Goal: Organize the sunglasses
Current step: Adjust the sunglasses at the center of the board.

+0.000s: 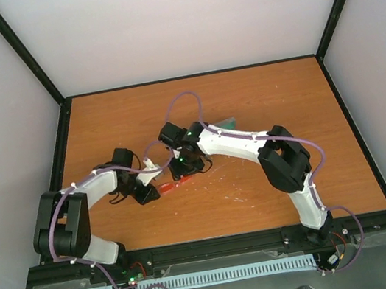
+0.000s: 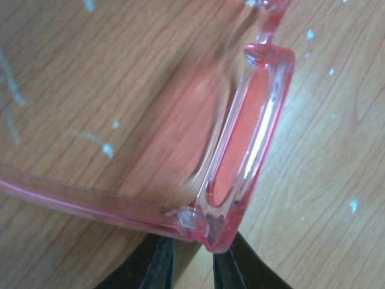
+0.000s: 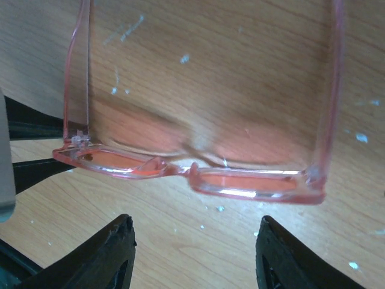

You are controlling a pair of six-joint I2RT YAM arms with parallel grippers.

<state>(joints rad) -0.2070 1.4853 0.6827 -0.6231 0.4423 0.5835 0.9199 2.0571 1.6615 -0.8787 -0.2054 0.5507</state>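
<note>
The sunglasses (image 1: 173, 186), with a thin red-orange frame and reddish lenses, lie low over the wooden table near its middle. Both temple arms are unfolded in the right wrist view. My left gripper (image 1: 152, 190) is shut on the frame's hinge corner. In the left wrist view that corner sits pinched between the two black fingers, with the gripper (image 2: 194, 265) below the lens (image 2: 252, 132). My right gripper (image 3: 195, 247) stands open just short of the front of the sunglasses (image 3: 240, 180), holding nothing. The left arm's fingers (image 3: 33, 170) show at the frame's left end.
A green-lined case edge (image 1: 228, 122) peeks out behind the right arm's forearm. The table (image 1: 262, 199) carries small white scuffs. Black frame rails border it on both sides and at the back, with pale walls beyond.
</note>
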